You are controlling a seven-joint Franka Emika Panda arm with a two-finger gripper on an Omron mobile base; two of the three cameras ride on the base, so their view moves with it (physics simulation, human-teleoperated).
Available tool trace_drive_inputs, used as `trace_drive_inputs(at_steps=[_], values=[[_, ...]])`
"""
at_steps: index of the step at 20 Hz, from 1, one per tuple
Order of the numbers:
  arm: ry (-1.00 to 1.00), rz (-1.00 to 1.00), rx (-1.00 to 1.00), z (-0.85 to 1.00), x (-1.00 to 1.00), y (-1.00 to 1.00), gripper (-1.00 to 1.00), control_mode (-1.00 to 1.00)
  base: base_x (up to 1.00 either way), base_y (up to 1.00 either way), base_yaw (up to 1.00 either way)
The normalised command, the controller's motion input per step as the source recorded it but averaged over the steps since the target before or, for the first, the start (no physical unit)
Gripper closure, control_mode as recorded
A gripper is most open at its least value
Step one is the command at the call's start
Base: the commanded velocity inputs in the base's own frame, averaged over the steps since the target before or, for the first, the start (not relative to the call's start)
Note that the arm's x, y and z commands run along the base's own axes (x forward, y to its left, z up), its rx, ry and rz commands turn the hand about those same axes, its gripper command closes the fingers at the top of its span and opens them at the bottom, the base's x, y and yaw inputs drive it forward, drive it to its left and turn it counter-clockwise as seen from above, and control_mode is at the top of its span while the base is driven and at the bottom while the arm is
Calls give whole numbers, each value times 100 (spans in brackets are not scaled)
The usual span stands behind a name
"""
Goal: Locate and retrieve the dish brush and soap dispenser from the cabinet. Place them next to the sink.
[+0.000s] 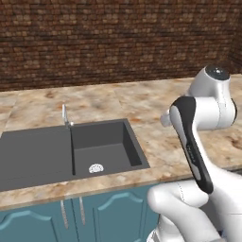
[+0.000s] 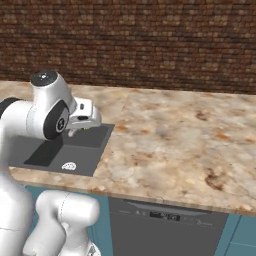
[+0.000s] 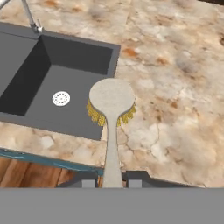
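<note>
The hand view shows the dish brush: the gripper clamps its pale handle, round head with yellow bristles hanging over the sink corner and marble counter. From the left base view, the arm hides the brush.
</note>
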Motion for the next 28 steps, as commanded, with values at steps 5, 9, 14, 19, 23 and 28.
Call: trace_drive_inputs(at_steps=[5,9,14,19,23,28], values=[[2,8,-13,-34,76,-6,100,-100,0,0,0],[0,8,0,-42,65,-13,100,-100,0,0,0],[1,5,-1,-40,51,-3,100,-100,0,0,0],[0,2,-7,-41,34,0,100,-100,0,0,0],[0,3,-1,-58,43,0,100,-100,0,0,0],[0,1,1,-50,37,0,100,-100,0,0,0]])
